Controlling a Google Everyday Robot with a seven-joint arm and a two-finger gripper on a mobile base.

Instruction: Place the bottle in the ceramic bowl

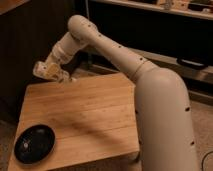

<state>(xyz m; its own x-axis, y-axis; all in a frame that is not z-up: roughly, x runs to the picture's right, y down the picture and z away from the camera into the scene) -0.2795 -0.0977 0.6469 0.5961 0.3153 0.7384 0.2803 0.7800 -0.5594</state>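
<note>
White robot arm over bamboo tabletop, bottle aloft, bowl at near corner.

Item 1, bulky white jointed robot arm (117,52): rises from lower right and reaches to the far left edge. Item 2, light slatted wooden tabletop (95,117): crossed by the arm's shadow. Item 3, dark wooden wall panel (27,42): close behind the far edge, just beside the wrist. Item 4, dark metal shelving (160,30): at the rear right. Item 5, round glossy black ceramic bowl (34,144): near left corner, mouth up, well apart from the arm. Item 6, pincer (52,71): above the far left corner, apparently pinching item 7. Item 7, small pale whitish plastic bottle (42,68): tilted, off the tabletop.
</note>
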